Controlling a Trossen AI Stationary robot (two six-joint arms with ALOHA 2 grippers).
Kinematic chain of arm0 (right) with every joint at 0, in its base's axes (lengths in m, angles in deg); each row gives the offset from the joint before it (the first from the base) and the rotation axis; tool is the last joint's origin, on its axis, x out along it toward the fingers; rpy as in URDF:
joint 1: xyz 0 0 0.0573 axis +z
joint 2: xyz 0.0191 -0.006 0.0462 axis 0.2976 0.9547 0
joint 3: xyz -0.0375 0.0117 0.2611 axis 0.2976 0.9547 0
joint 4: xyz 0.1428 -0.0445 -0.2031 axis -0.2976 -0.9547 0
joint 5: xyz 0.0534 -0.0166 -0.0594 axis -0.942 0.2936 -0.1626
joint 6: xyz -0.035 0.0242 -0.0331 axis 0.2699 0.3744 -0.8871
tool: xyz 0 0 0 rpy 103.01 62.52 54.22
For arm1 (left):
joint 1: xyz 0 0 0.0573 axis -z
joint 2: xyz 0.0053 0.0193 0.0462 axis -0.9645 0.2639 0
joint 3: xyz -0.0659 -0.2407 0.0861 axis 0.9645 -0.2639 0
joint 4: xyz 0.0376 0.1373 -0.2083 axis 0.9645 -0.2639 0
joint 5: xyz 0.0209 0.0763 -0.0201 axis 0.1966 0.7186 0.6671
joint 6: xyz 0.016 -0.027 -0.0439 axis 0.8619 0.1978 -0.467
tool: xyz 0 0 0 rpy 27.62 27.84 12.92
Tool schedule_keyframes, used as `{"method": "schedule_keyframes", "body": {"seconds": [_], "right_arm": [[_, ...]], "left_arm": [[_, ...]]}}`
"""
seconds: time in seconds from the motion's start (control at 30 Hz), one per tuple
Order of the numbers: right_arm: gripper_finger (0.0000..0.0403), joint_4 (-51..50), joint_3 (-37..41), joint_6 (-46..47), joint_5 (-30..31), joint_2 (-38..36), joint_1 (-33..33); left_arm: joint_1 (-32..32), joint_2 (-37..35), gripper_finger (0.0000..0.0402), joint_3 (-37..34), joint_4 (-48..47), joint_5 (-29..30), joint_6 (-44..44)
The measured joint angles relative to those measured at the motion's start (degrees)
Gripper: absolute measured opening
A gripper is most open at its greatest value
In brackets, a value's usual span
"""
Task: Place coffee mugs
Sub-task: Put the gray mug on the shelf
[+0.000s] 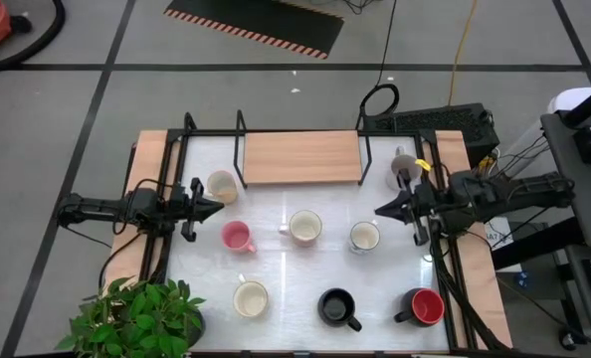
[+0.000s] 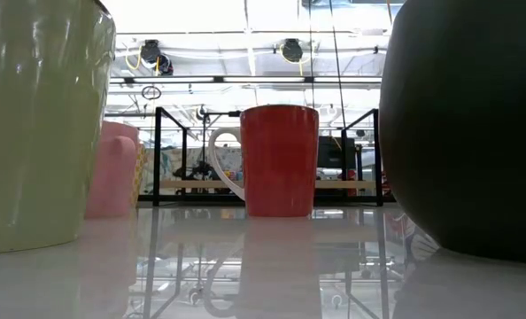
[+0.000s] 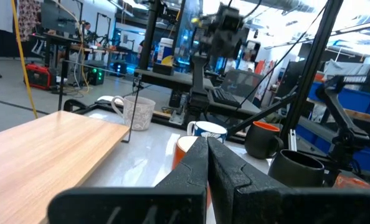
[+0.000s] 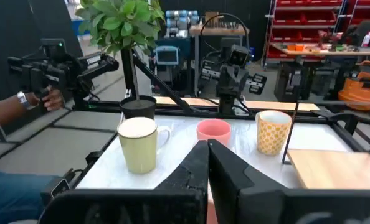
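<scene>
- Mugs all stand upright on the white table [image 1: 276,261], none held; both arms sit raised at the table's two sides, tips pointing inward at each other.
- Left gripper [image 1: 214,205]: fingers pressed together to a point, nothing between them. It hovers higher than the patterned cream mug [image 1: 222,186] and the pink mug [image 1: 237,236], touching neither.
- Right gripper [image 1: 383,210]: fingers likewise pinched shut and empty, tip held higher than the white mug with a dark rim [image 1: 365,237]; the speckled grey mug [image 1: 405,171] stands behind it by the rack's right post.
- Middle of table: red mug [image 1: 304,228] with white inside, well apart from both tips.
- Front row, left to right in the high view: pale yellow mug [image 1: 251,298], black mug [image 1: 336,306], red mug [image 1: 425,307] (black outside, red inside).
- Wooden shelf [image 1: 301,157] on its black rack at the back is bare; judged the likely destination, since mugs are loosely scattered in front of it.
- Judgement: no placing has begun; the symmetric shut pose reads as a rest stance, and either gripper must spread its fingers before taking a rim or handle.
- Potted plant [image 1: 136,316] sits at the front-left corner, clear of the mugs.
- Right wrist view: a person's hand [image 4: 45,98] beyond the table, not near the mugs.
</scene>
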Motion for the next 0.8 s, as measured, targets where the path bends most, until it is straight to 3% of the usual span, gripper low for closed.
{"method": "schedule_keyframes", "body": {"seconds": [0.23,0.53,0.8], "right_arm": [[0.0,-10.3,-17.9,-2.2,3.7,10.4,0.0],[0.0,-27.9,-40.4,2.7,6.3,23.2,0.0],[0.0,-36.5,-51.8,3.3,6.4,31.8,0.0]], "left_arm": [[0.0,0.0,0.0001,0.0,0.0,0.0,0.0],[0.0,0.0,0.0001,0.0,-0.1,0.0,0.0],[0.0,0.0,0.0001,0.0,-0.1,0.0,0.0]]}}
